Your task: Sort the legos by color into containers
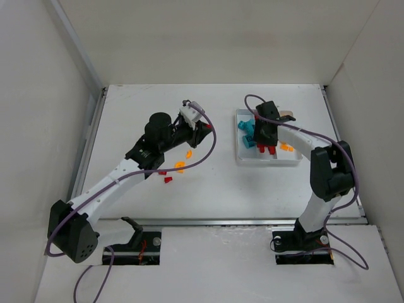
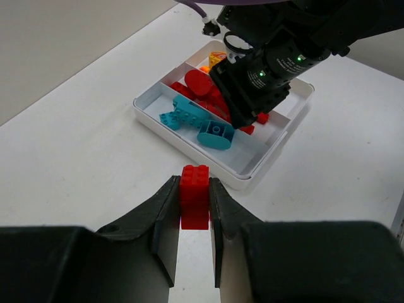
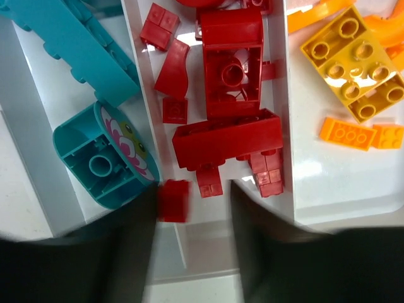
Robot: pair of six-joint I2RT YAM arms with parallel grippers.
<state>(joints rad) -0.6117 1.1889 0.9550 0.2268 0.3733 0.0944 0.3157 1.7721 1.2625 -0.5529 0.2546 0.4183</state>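
Observation:
My left gripper (image 1: 203, 129) (image 2: 194, 211) is shut on a small red lego (image 2: 195, 192), held above the table just left of the white tray (image 1: 268, 162) (image 2: 240, 180). Over the tray's middle container hangs my right gripper (image 1: 265, 144) (image 3: 192, 218), open. A small red lego (image 3: 173, 201), blurred, lies against its left finger, and nothing is clamped between the two. The middle container holds red legos (image 3: 227, 136). Teal legos (image 3: 104, 164) fill the left one and orange legos (image 3: 353, 57) the right one.
Loose legos lie on the table under the left arm: orange ones (image 1: 188, 153) (image 1: 180, 167) and red ones (image 1: 162, 172) (image 1: 168, 180). White walls close in the table on both sides and at the back.

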